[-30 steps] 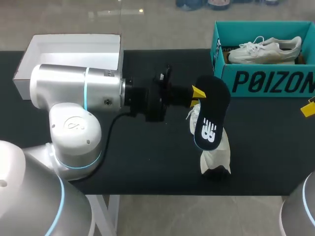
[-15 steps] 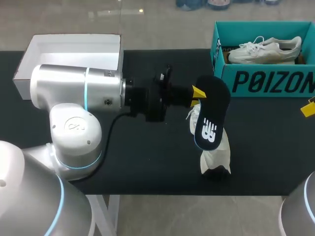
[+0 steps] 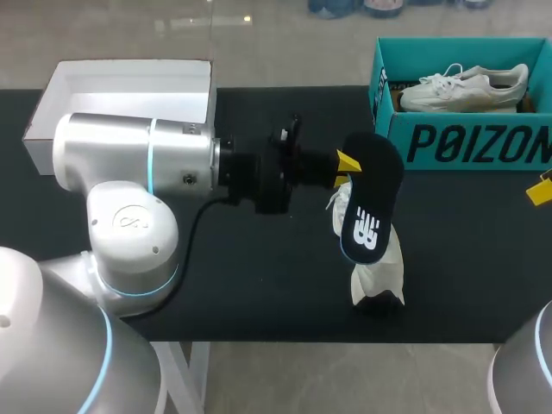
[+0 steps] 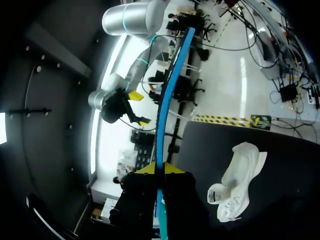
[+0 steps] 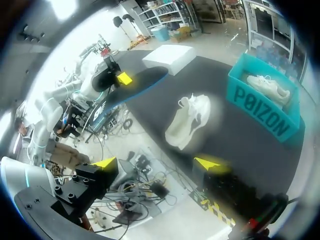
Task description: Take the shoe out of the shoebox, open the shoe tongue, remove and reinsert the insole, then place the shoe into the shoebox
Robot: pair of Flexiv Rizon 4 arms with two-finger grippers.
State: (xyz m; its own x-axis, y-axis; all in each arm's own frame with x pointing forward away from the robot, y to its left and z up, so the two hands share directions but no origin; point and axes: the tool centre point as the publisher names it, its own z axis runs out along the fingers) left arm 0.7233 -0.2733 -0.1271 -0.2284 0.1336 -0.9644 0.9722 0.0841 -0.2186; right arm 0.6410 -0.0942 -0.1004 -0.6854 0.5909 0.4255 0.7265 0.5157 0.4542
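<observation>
My left gripper point(image 3: 348, 161) is shut on the edge of a black insole point(image 3: 371, 203) with a white logo and holds it above the table. In the left wrist view the gripper point(image 4: 160, 169) pinches the insole point(image 4: 170, 90), seen edge-on as a thin blue strip. The white shoe point(image 3: 377, 266) lies on the black table under the insole, beside the left gripper in its wrist view point(image 4: 238, 179). My right gripper point(image 5: 159, 164) stands open and empty over the table's right side, well back from the shoe point(image 5: 190, 120); one of its yellow fingertips point(image 3: 541, 191) shows in the head view.
A teal shoebox point(image 3: 466, 142) at the back right holds a second white shoe point(image 3: 466, 88). A white lid or box point(image 3: 129, 86) lies at the back left. From the right wrist the shoebox point(image 5: 260, 102) and the white lid point(image 5: 167, 56) lie ahead.
</observation>
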